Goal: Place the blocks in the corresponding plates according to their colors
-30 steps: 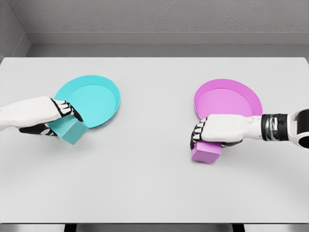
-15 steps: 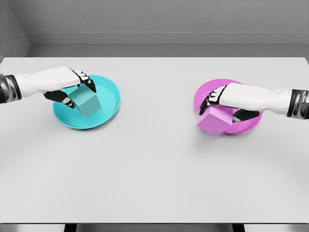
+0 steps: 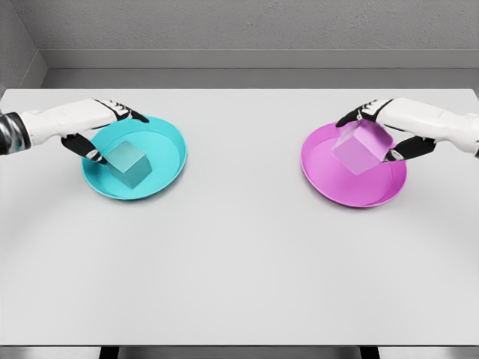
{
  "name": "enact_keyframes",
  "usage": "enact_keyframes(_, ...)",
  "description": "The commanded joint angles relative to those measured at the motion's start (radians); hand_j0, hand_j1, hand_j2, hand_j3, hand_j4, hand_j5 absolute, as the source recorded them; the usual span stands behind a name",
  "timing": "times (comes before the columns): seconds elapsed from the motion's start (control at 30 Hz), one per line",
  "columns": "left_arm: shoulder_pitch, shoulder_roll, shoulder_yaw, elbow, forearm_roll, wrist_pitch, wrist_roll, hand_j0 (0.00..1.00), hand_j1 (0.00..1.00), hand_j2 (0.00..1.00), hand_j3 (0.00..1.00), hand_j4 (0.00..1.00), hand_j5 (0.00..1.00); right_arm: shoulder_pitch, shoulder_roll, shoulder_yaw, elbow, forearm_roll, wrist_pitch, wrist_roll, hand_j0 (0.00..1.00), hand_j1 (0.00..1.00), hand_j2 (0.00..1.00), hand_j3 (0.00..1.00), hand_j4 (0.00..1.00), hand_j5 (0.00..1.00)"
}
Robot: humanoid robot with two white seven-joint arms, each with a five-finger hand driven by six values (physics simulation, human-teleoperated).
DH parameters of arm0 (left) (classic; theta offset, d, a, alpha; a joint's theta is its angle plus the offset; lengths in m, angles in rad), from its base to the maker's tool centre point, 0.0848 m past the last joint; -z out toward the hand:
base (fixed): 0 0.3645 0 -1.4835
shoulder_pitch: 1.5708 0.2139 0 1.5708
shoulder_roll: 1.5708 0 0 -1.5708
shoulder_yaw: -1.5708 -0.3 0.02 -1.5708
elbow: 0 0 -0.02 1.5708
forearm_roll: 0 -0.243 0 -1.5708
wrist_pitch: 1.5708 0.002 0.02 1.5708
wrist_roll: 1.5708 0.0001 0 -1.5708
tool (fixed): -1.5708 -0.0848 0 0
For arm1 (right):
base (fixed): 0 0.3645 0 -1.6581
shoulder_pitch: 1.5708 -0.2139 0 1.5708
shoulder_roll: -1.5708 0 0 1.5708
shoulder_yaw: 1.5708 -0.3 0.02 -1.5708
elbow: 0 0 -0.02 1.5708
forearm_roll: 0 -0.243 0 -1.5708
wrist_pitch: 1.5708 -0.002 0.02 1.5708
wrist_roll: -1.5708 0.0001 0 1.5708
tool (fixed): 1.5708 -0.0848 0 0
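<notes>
Left hand point(image 3: 97, 131) spread open beside teal block point(image 3: 126, 163) (in teal plate point(image 3: 168, 138)); right hand point(image 3: 389, 127) gripping pink block point(image 3: 359, 147) above pink plate point(image 3: 352, 191).

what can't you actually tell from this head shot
- Head view: whether the pink cube block rests on the round pink plate or hangs above it; the right robot hand covers its far side.
- Whether the left robot hand touches the cyan cube block in the cyan plate.
- Both forearms: frame edges.
</notes>
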Motion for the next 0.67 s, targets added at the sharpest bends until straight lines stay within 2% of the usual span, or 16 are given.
enact_keyframes(0.0, -0.003, 0.005, 0.004, -0.001, 0.008, 0.002, 0.003, 1.0, 1.0, 1.0, 1.0, 1.0, 1.0, 0.0, -0.001, -0.004, 0.002, -0.006, 0.003, 0.0, 1.0, 1.0, 1.0, 1.0, 1.0, 1.0)
enact_keyframes(0.13, -0.006, 0.016, 0.004, -0.003, 0.058, 0.002, 0.003, 1.0, 1.0, 1.0, 1.0, 1.0, 1.0, 0.006, -0.004, -0.025, 0.003, -0.005, 0.003, 0.0, 1.0, 1.0, 1.0, 1.0, 1.0, 1.0)
enact_keyframes(0.23, -0.008, 0.062, 0.012, -0.004, 0.06, 0.002, 0.003, 1.0, 1.0, 1.0, 1.0, 1.0, 1.0, 0.009, -0.016, -0.028, 0.003, 0.0, 0.003, 0.0, 1.0, 1.0, 1.0, 1.0, 1.0, 1.0)
enact_keyframes(0.3, -0.005, 0.09, 0.017, -0.001, 0.074, 0.002, 0.003, 1.0, 1.0, 1.0, 1.0, 1.0, 1.0, 0.014, -0.016, -0.094, 0.005, 0.032, 0.003, 0.0, 1.0, 1.0, 1.0, 1.0, 1.0, 1.0)
enact_keyframes(0.4, 0.002, 0.153, 0.017, 0.007, 0.077, 0.002, 0.003, 1.0, 1.0, 1.0, 1.0, 1.0, 1.0, 0.025, -0.033, -0.152, 0.103, 0.037, 0.003, 0.0, 1.0, 1.0, 1.0, 1.0, 1.0, 1.0)
enact_keyframes(0.43, 0.003, 0.165, 0.017, 0.008, 0.077, 0.002, 0.003, 1.0, 1.0, 1.0, 1.0, 1.0, 1.0, 0.025, -0.038, -0.154, 0.106, 0.037, 0.003, 0.0, 1.0, 1.0, 1.0, 1.0, 1.0, 1.0)
enact_keyframes(0.63, 0.014, 0.163, 0.015, 0.02, 0.077, 0.002, 0.003, 1.0, 1.0, 1.0, 1.0, 1.0, 1.0, 0.029, -0.036, -0.143, 0.026, 0.05, 0.003, 0.0, 1.0, 1.0, 1.0, 1.0, 1.0, 1.0)
